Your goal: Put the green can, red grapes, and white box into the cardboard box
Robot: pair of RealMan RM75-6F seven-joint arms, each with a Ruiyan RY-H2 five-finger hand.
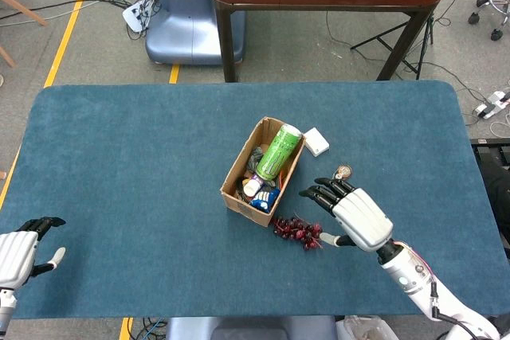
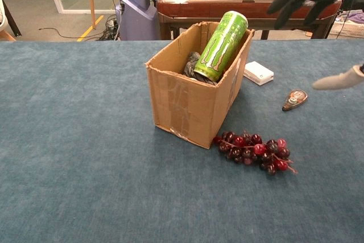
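Already inside the cardboard box (image 1: 236,183), tilted against its far wall: green can (image 1: 278,151). Just right of the box: grapes (image 1: 297,232) near, white box (image 1: 316,142) far. Right hand (image 1: 356,217) beside grapes, fingers spread, empty. Left hand (image 1: 20,253) far left, fingers apart, empty.

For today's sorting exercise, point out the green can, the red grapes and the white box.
green can (image 2: 222,45), chest view: on its printed side, leaning in the cardboard box.
red grapes (image 2: 253,151), chest view: middle of the bunch, on the table.
white box (image 1: 316,142), head view: its top face.
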